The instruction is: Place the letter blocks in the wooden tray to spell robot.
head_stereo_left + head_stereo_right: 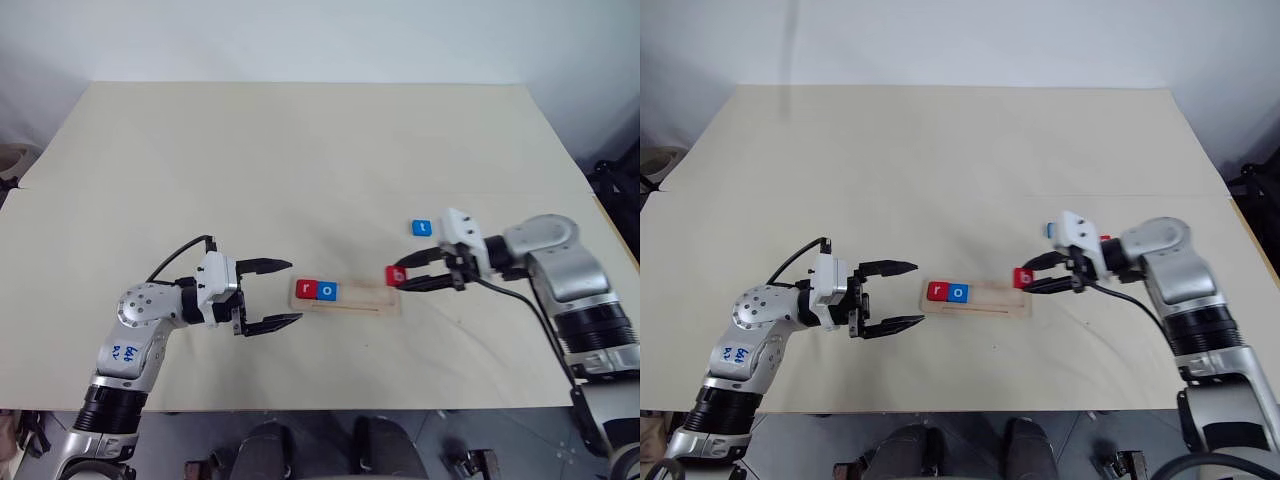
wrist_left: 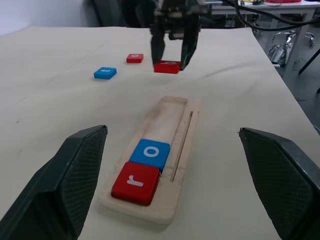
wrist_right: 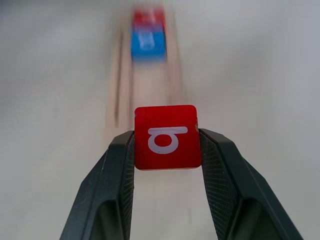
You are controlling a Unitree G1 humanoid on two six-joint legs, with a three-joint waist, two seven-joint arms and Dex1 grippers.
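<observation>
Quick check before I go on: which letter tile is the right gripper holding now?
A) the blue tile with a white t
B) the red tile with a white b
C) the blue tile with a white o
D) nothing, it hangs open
B: in the right wrist view the right gripper is closed on the small flat red tile with a white b, one black finger on each side.

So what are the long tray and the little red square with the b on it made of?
The long narrow pale tray looks like bare, unvarnished light wood: matte, with faint grain and soft rounded edges. The small red rounded-square b tile, held in the right pincer, has a smooth, even, faintly shiny face with a crisp white letter, so it could be plastic or painted wood; its look alone can't settle which.
</observation>
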